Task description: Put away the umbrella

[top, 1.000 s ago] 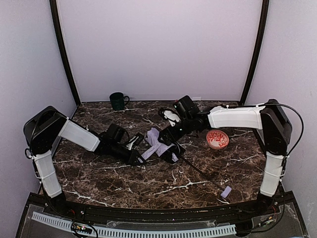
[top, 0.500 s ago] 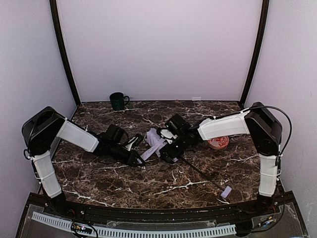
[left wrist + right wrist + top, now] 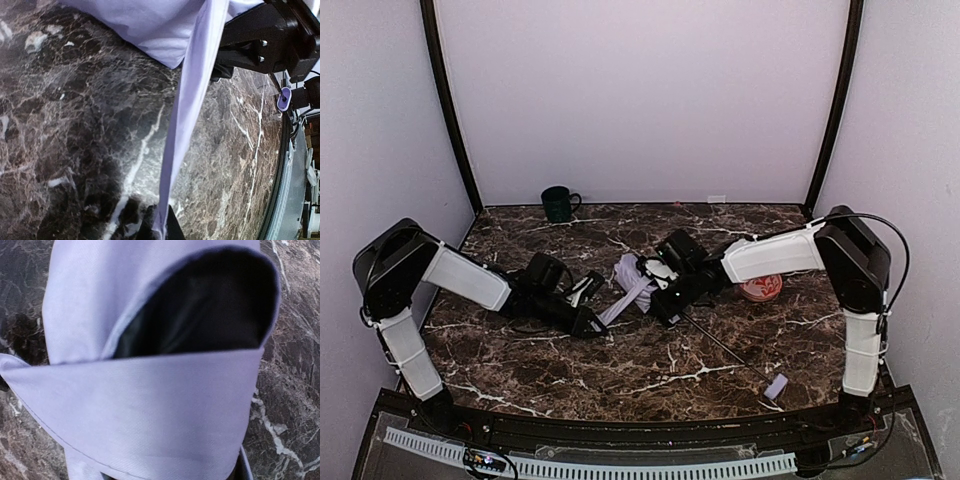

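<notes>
Left gripper (image 3: 591, 323) is pinched shut on a fabric strip of the umbrella (image 3: 631, 283), whose lavender cloth lies bunched mid-tabletop (image 3: 570, 375). At the umbrella's right side the right gripper (image 3: 665, 302) presses into the bunch. Cloth fills its wrist view, and it is clamped on the bunch. One thin black shaft (image 3: 725, 348) runs from the bunch toward the near right and ends in one lavender handle (image 3: 776, 386). One red bowl (image 3: 763, 290) sits right of the umbrella, partly hidden by the right arm (image 3: 770, 255). One dark mug (image 3: 557, 203) stands well behind and left of it. The tabletop is dark veined marble, and the walls (image 3: 640, 100) are pale.
</notes>
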Action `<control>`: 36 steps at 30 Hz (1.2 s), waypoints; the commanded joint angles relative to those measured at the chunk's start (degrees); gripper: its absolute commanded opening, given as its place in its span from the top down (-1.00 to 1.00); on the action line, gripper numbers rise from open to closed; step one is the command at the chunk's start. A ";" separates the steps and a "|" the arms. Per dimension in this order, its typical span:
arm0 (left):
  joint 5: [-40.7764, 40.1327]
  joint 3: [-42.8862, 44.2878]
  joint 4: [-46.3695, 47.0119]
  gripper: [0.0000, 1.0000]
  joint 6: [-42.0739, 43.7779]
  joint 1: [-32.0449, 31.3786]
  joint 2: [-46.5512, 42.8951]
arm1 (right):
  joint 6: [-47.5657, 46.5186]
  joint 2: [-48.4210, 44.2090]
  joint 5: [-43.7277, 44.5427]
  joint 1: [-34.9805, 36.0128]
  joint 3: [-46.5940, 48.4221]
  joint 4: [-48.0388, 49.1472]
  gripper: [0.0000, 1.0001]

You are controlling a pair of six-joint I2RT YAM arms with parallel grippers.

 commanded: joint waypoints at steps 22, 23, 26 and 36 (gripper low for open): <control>-9.99 -7.14 13.08 1.00 12.14 -2.45 -21.76 | -27.17 -28.03 -55.54 -3.23 9.59 -9.75 1.00; -10.40 -5.56 12.83 1.00 13.02 -1.94 -21.33 | -32.09 -28.07 -54.88 -1.25 10.70 -14.37 1.00; -10.93 -1.33 12.56 1.00 16.97 -0.94 -19.77 | -40.57 -28.94 -52.00 2.81 10.11 -20.55 1.00; -6.45 8.85 14.19 1.00 35.81 -0.42 -20.08 | -50.00 -28.45 -40.09 13.02 0.84 -26.36 1.00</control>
